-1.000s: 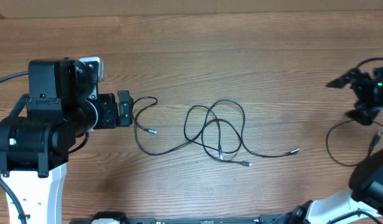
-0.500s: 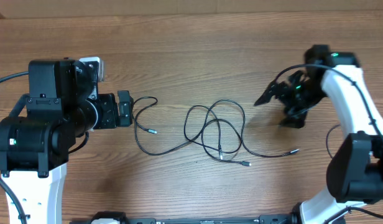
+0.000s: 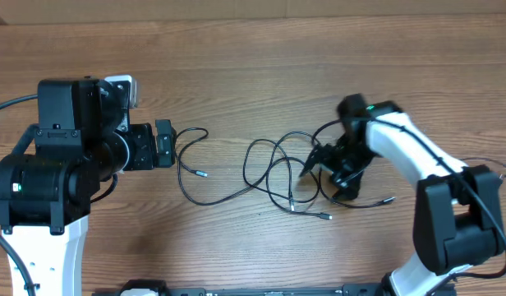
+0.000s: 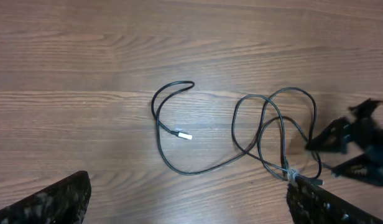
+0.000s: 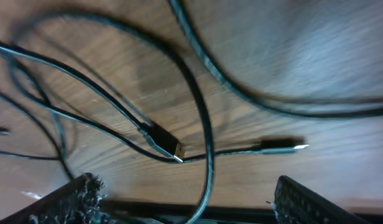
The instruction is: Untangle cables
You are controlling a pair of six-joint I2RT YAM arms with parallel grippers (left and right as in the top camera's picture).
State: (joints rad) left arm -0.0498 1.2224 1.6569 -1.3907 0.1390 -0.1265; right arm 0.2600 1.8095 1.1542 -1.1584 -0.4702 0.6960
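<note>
The cables (image 3: 282,177) are thin black cords lying in loose, crossing loops at mid table, with silver-tipped plug ends (image 3: 325,217) at the front and a free end (image 3: 200,173) at the left. My right gripper (image 3: 323,174) is open, low over the right side of the loops. In the right wrist view one strand (image 5: 207,155) runs between its fingers (image 5: 191,205), with two plug ends (image 5: 173,149) just beyond. My left gripper (image 3: 164,144) is open and empty, left of the cables (image 4: 266,134), its fingers (image 4: 188,205) wide apart.
The wooden table (image 3: 253,74) carries only the cables. The left arm's bulky base (image 3: 48,181) fills the left side. The right arm's own thicker black wire (image 3: 483,168) trails at the right edge. The right gripper also shows in the left wrist view (image 4: 353,143).
My right arm has swung in from the table's right edge to the left and down over the right side of the cable loops. The left arm and the cables have not moved.
</note>
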